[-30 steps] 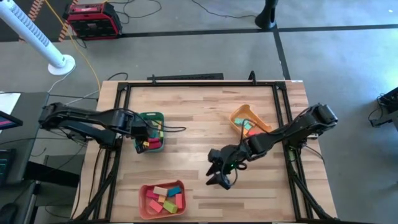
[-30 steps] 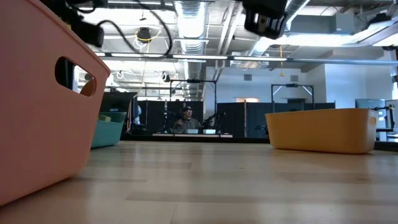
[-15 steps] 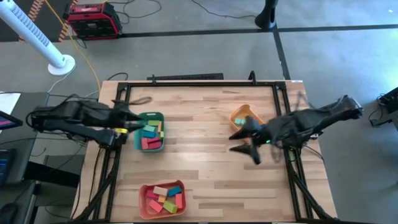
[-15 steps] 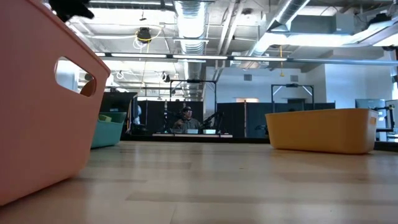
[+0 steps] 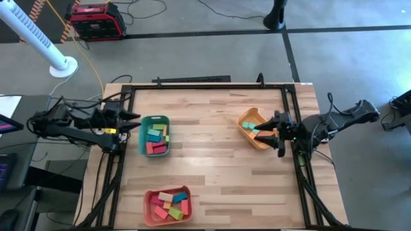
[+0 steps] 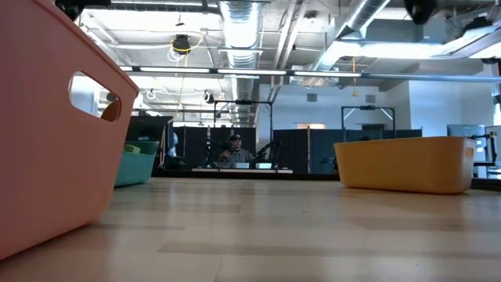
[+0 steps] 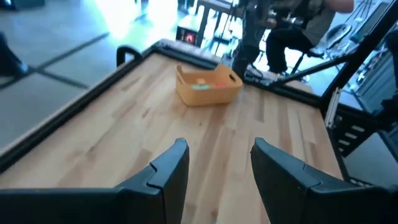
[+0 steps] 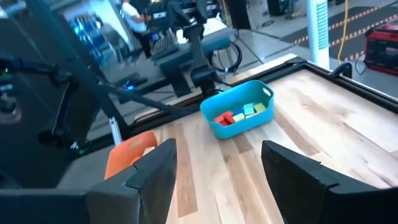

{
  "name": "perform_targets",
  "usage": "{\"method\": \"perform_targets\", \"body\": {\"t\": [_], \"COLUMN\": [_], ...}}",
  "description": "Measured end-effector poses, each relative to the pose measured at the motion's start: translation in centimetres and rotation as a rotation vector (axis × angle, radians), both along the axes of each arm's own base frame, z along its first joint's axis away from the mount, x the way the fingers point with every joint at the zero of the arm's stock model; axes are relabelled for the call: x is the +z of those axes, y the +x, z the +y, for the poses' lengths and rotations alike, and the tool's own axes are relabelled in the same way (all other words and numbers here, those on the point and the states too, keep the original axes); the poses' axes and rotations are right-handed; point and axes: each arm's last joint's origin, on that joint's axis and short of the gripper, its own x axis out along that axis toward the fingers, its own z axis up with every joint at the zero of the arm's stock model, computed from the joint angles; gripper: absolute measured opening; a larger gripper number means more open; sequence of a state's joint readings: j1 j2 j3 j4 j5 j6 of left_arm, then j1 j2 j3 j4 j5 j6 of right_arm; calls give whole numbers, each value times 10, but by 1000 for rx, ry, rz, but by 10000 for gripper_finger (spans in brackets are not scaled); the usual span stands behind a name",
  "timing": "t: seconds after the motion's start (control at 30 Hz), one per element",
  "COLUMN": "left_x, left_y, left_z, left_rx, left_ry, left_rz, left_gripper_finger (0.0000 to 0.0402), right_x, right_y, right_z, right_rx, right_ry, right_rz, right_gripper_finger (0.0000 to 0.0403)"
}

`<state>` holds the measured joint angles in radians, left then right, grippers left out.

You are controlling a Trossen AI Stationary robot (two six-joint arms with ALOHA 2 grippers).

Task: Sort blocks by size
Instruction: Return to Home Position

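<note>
Both grippers are released and carry nothing: the left gripper (image 7: 221, 144) hangs just beside the green tray (image 5: 154, 118), the right gripper (image 8: 219, 145) just beside the orange tray (image 5: 247, 116). The blocks (image 5: 155, 136) lie inside the trays, some near each gripper, the others in the salmon tray (image 5: 149, 206), well apart from both. To go home well, I think, each arm should just draw straight back, as the fingers are already well above the tray rims.

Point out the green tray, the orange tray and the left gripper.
green tray (image 5: 155, 118): high view, upper rim.
orange tray (image 7: 208, 94): left wrist view, outer side wall.
left gripper (image 7: 219, 146): left wrist view, midway between open fingertips.
</note>
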<state>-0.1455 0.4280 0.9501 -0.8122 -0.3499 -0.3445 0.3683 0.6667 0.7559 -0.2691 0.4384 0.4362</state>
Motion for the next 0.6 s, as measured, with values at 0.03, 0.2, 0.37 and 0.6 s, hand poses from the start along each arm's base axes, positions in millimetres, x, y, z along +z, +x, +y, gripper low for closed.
{"method": "perform_targets", "body": {"t": [0.03, 0.2, 0.37, 0.6], "left_x": [-1, -20, -51, -86], "left_y": [2, 13, 24, 25], "left_z": [0, -2, -3, -4], "left_rx": [-1, 0, -2, -4], "left_ry": [10, 25, -1, -43], "left_rz": [-14, -32, -30, -257], "left_gripper_finger": [165, 161, 160, 159], "right_x": [-8, -52, -87, -119], "right_y": [-2, -6, -8, -12], "right_z": [-1, -8, -12, -17], "right_rx": [-8, -46, -78, -104], "right_ry": [5, 54, 104, 121], "right_rz": [-14, -75, -116, -155], "right_gripper_finger": [260, 260, 260, 260]}}
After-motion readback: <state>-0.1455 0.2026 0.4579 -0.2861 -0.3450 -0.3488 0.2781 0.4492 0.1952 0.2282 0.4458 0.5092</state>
